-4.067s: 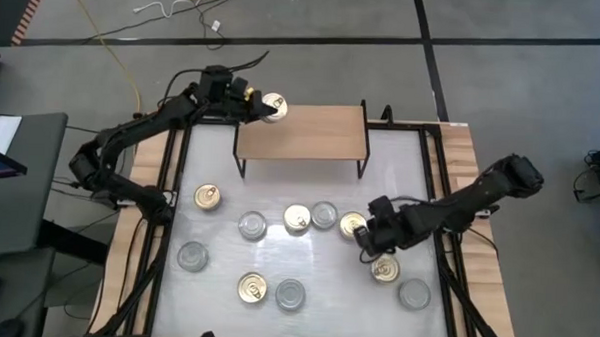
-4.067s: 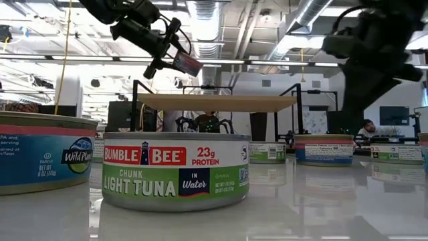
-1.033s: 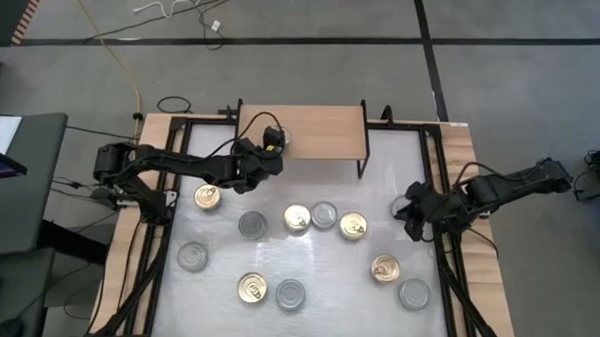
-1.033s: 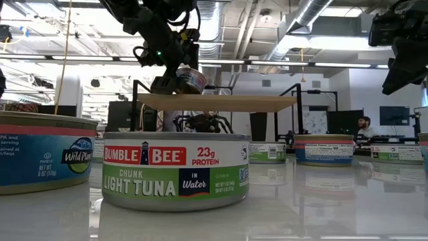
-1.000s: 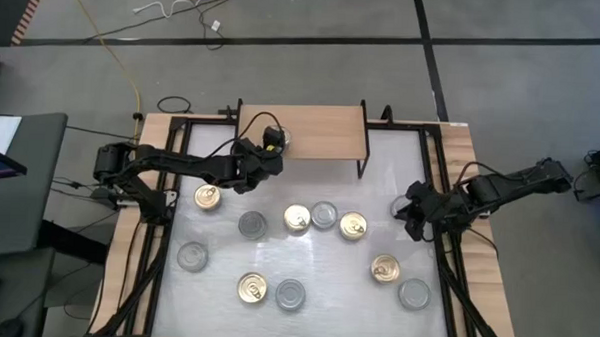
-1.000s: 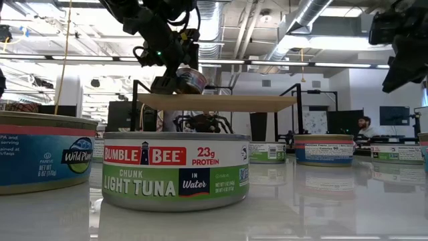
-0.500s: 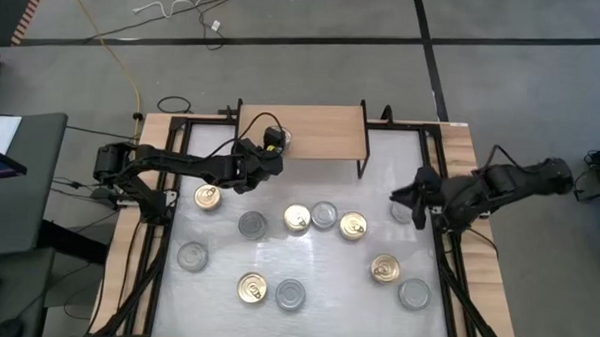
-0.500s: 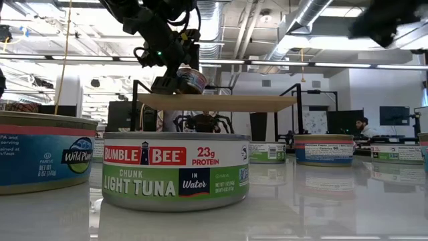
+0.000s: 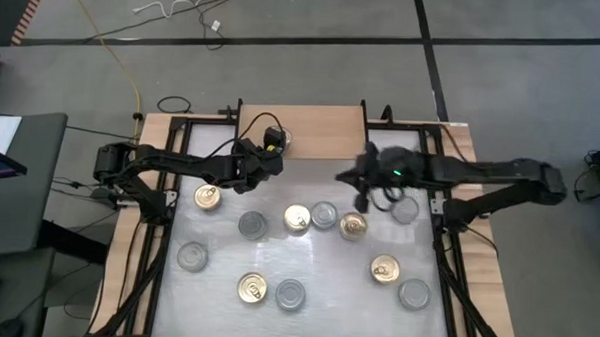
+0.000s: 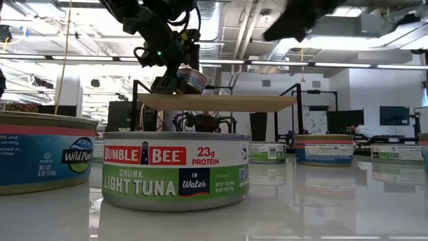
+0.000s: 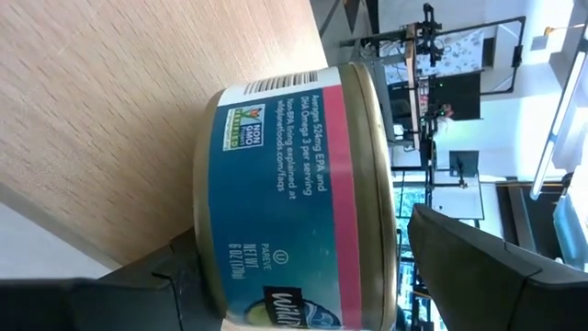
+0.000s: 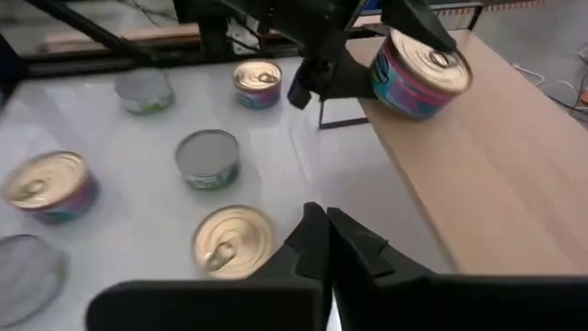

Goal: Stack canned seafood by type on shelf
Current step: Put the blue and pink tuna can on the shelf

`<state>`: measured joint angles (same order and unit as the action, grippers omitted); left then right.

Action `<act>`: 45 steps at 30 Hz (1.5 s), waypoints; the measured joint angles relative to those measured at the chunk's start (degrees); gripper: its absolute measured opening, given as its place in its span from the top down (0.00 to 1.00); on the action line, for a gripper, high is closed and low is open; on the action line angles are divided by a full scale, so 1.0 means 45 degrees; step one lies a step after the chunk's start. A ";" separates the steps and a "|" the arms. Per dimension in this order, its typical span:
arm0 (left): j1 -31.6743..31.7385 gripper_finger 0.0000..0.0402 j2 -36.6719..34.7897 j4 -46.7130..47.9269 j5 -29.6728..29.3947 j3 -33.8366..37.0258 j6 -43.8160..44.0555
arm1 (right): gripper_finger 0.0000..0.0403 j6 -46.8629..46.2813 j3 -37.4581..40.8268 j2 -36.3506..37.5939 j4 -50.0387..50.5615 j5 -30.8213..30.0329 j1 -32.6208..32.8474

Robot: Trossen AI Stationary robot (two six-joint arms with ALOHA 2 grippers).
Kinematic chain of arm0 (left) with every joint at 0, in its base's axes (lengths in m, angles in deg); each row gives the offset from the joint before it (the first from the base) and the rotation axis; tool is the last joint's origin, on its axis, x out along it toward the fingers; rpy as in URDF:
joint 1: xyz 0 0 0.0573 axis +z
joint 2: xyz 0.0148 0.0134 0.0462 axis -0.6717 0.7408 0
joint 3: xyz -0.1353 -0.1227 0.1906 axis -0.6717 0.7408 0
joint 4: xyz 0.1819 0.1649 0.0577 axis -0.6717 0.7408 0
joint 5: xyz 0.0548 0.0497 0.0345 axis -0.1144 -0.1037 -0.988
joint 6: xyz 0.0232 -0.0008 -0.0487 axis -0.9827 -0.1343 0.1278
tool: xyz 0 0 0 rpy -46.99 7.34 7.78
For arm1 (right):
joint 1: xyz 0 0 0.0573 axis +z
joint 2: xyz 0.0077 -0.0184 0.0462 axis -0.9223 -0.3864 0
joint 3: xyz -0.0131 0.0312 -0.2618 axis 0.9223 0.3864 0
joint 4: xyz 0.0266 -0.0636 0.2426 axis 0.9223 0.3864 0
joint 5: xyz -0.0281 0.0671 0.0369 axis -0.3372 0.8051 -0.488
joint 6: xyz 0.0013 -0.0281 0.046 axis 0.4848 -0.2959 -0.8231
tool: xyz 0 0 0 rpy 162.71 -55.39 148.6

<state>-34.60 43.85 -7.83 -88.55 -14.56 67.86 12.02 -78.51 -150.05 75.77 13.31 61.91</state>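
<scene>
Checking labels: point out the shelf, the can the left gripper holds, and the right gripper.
shelf (image 9: 321,129), high view, bare wood top.
held can (image 11: 276,202), left wrist view, blue label side.
right gripper (image 12: 326,241), right wrist view, between its shut fingertips.

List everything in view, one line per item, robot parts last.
Gold-lid cans: five, loose on the table.
Silver-lid cans: six, loose on the table.
Blue-and-pink can: one, gold lid, tilted on the shelf's left end, in the left gripper.
Shelf: one, light wood on black legs, table's far edge.
Table: one, white top, black frame.
Left gripper: closed on the blue-and-pink can at the shelf's left end.
Right gripper: shut, empty, above the table in front of the shelf.
</scene>
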 joint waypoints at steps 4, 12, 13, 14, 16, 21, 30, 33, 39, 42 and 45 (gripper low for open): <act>0.0000 0.26 0.0000 0.0000 0.0179 0.0000 0.0019 | 0.97 0.0866 -0.1467 -0.1855 -0.0045 0.1717 -0.1162; 0.0005 0.26 0.0000 -0.0010 0.1393 0.0000 0.0124 | 0.96 0.1327 -0.2059 -0.3960 -0.2526 0.5358 -0.2993; 0.0005 0.26 0.0000 -0.0040 0.1411 0.0000 0.0145 | 0.96 0.1333 -0.2059 -0.4124 -0.2746 0.5588 -0.3129; 0.0005 0.26 0.0000 -0.0070 0.1431 0.0000 0.0158 | 0.96 0.1342 -0.2059 -0.4311 -0.3018 0.5791 -0.3237; 0.0026 0.26 0.0000 -0.0112 0.1450 0.0000 0.0180 | 0.96 0.1342 -0.2059 -0.4698 -0.3732 0.6327 -0.3411; 0.0219 0.26 -0.0008 -0.0185 0.2141 0.0000 -0.0055 | 0.96 0.1335 -0.2059 -0.5661 -0.5199 0.7460 -0.3794; 0.0398 0.26 -0.0010 -0.0413 0.2948 -0.0005 -0.0593 | 0.96 0.1331 -0.2059 -0.6935 -0.6750 0.8393 -0.4381; 0.0398 0.26 -0.0010 -0.0408 0.2986 -0.0005 -0.0597 | 0.96 0.1403 -0.2054 -0.7104 -0.7091 0.8403 -0.4538; 0.0403 0.26 -0.0009 -0.0783 0.3633 0.0000 -0.0596 | 0.96 0.1708 -0.2059 -0.7184 -0.7518 0.7974 -0.4891; 0.0407 0.26 0.0005 -0.1185 0.3828 0.0000 -0.0975 | 0.96 0.1728 -0.2059 -0.7170 -0.7419 0.7321 -0.5025; 0.0331 0.26 -0.0026 -0.1457 0.3980 0.0000 -0.1325 | 0.96 0.1595 -0.2059 -0.7170 -0.7306 0.7128 -0.5093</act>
<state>-33.11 43.74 -14.39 -70.64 -14.56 61.90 19.19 -87.78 -182.31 42.89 45.39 38.99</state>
